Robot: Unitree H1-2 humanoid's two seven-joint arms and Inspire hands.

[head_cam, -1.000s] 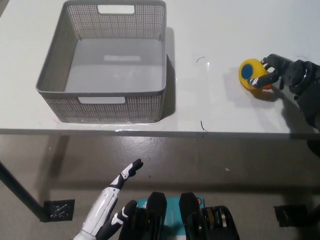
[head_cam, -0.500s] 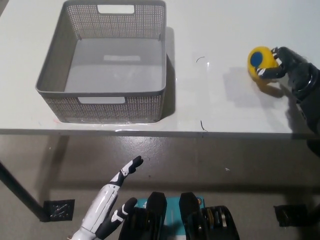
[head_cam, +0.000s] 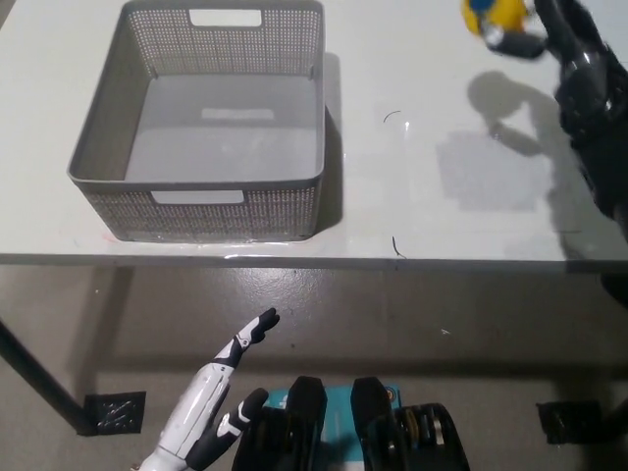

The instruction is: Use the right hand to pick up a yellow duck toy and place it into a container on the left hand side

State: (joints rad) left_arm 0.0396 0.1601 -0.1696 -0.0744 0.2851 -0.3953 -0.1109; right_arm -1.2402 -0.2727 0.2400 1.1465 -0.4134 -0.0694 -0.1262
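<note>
The black right robot hand (head_cam: 549,29) is closed around the yellow duck toy (head_cam: 494,14) above the white table (head_cam: 412,186), well right of the grey perforated plastic basket (head_cam: 221,201), while the white left robot hand (head_cam: 221,392) rests open below.

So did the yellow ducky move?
Yes. The yellow duck toy, held in the black right hand, has gone up the picture, from level with the grey mesh basket's near edge to level with its far rim.
</note>
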